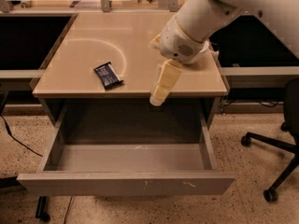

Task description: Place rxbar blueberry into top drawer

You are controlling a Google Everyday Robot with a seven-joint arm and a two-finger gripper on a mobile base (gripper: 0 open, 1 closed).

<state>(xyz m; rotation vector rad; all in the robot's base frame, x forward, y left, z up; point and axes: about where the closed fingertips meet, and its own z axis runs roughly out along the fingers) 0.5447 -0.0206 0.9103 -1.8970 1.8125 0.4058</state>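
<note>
One hand [158, 98] hangs near rxbar blueberry [108, 74]; arm [212, 13] hides part of desk [93, 34].

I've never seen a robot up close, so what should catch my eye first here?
A big white arm reaches in from the upper right, its gripper hanging over the desk's front edge. Below, the top drawer stands pulled wide open, and the dark rxbar blueberry lies on the desk, apart from the gripper.

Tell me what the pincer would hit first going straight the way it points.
The pincer points down at the front edge of the desk; it likely meets that, or just misses into the top drawer. Depth is unclear.
</note>
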